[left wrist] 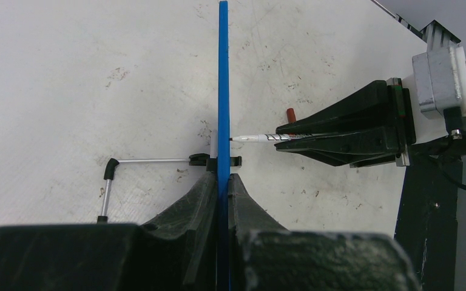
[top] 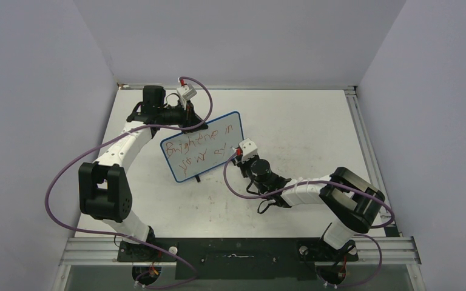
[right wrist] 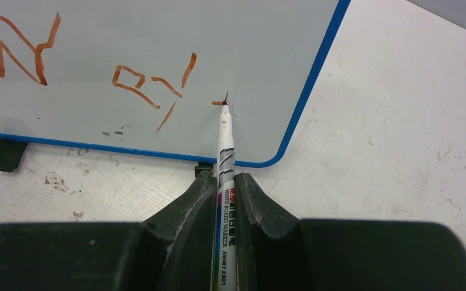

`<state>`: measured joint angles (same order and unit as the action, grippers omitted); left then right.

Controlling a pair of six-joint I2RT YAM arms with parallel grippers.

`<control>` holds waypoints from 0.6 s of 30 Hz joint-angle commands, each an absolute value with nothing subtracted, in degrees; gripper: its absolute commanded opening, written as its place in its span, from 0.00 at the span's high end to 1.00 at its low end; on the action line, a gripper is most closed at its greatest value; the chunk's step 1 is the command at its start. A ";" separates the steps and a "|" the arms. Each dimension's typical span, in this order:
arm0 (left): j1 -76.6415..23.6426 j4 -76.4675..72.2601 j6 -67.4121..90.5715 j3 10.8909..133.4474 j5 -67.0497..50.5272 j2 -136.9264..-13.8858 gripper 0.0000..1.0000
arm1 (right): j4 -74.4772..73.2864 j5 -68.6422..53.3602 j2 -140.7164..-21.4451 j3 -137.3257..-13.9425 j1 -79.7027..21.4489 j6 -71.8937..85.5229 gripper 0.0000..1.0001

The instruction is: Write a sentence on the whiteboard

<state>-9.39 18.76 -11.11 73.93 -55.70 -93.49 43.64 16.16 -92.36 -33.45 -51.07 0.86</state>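
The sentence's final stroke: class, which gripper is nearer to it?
Right. The right gripper holds the marker tip on the stroke; the left gripper clamps the far edge of the whiteboard.

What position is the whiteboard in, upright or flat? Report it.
Upright: the whiteboard stands on its black feet, edge-on in the left wrist view, clamped by the left gripper.

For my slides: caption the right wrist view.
Right tool holds marker, tip on the whiteboard, beside the red sentence.
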 commanded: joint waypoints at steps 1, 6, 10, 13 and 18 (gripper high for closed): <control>-11.03 28.52 -11.51 72.32 -55.96 -95.58 1.00 | 48.11 17.84 -89.88 -36.11 -49.75 0.44 0.95; -11.01 28.53 -11.51 72.25 -56.04 -95.61 1.00 | 48.03 17.57 -89.35 -36.54 -49.68 0.44 0.95; -11.04 28.54 -11.49 72.25 -56.08 -95.62 1.00 | 48.39 17.09 -89.24 -36.50 -49.84 0.44 0.95; -11.03 28.56 -11.47 72.25 -56.10 -95.58 1.00 | 48.35 16.71 -89.13 -36.56 -49.96 0.44 0.95; -11.04 28.55 -11.51 72.20 -56.08 -95.53 1.00 | 49.33 15.96 -88.96 -36.11 -50.52 0.44 0.95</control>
<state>-9.39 18.79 -11.11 73.93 -55.72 -93.49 43.64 16.16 -92.01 -33.54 -50.94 0.67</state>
